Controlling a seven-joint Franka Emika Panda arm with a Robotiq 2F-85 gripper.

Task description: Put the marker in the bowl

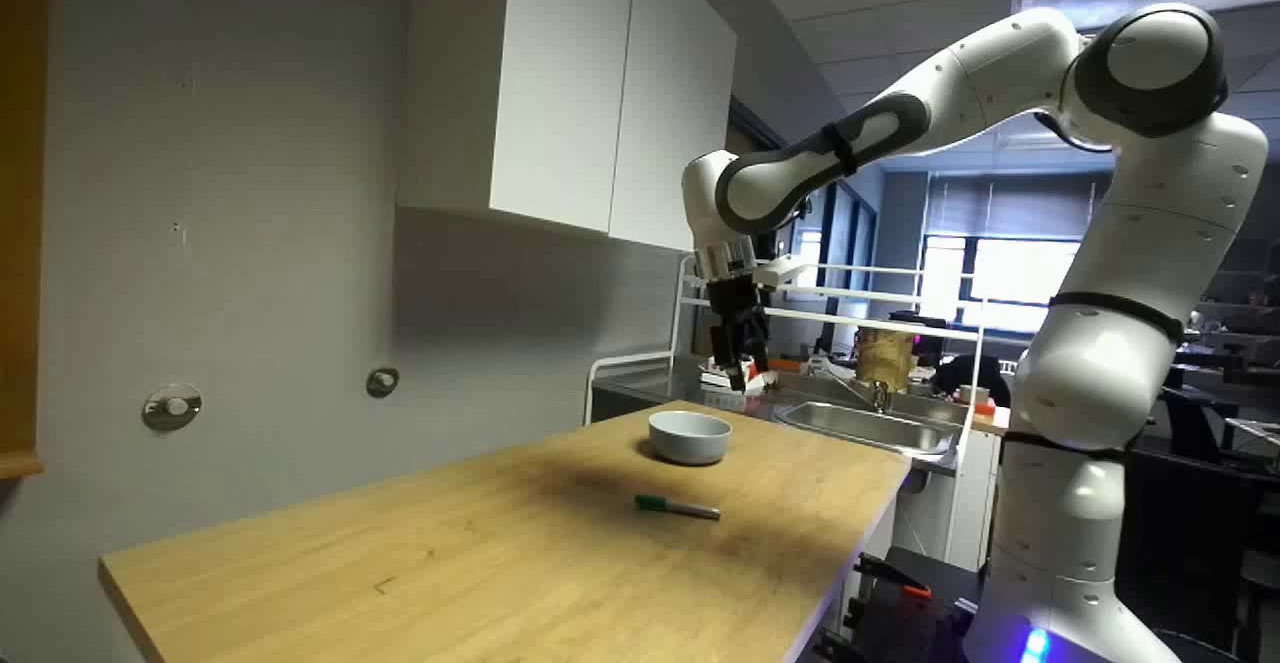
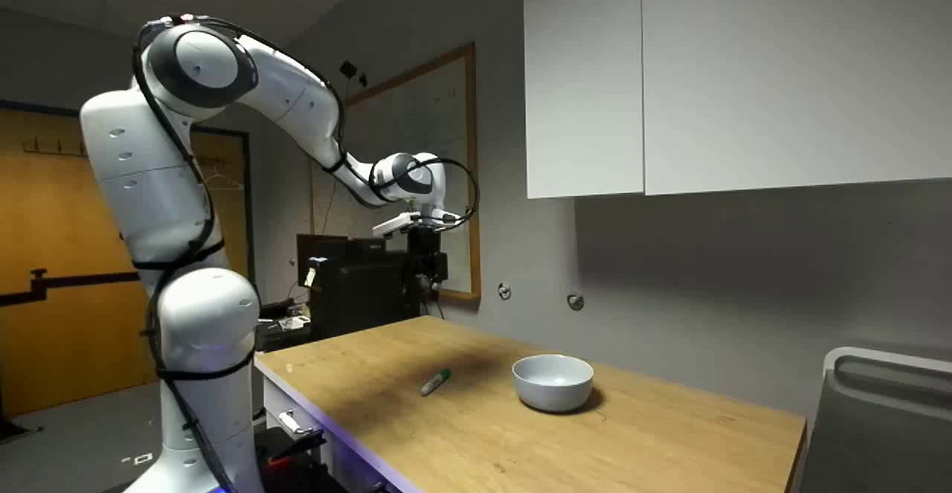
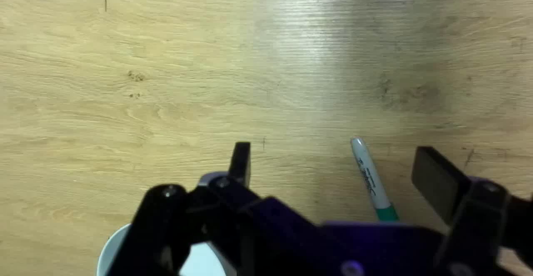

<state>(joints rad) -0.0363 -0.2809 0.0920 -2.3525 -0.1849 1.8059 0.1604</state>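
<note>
The marker has a light grey barrel and a green cap. It lies flat on the wooden table in both exterior views, marker (image 1: 680,508) and marker (image 2: 436,382). The light grey bowl (image 1: 690,440) stands upright near it, also seen as the bowl (image 2: 552,387). My gripper (image 1: 750,375) is high above the table, also seen at the arm's end, gripper (image 2: 433,283). In the wrist view the gripper (image 3: 332,151) is open and empty. The marker (image 3: 369,174) shows between the fingers, below them, its cap end partly hidden. The bowl (image 3: 202,261) is mostly hidden behind the left finger.
The wooden table (image 1: 400,583) runs along a grey wall. White wall cabinets (image 1: 570,83) hang above its back side. A white metal rail (image 1: 835,318) and a steel sink (image 1: 870,425) stand beyond the table's far end. A whiteboard (image 2: 401,129) hangs on the wall.
</note>
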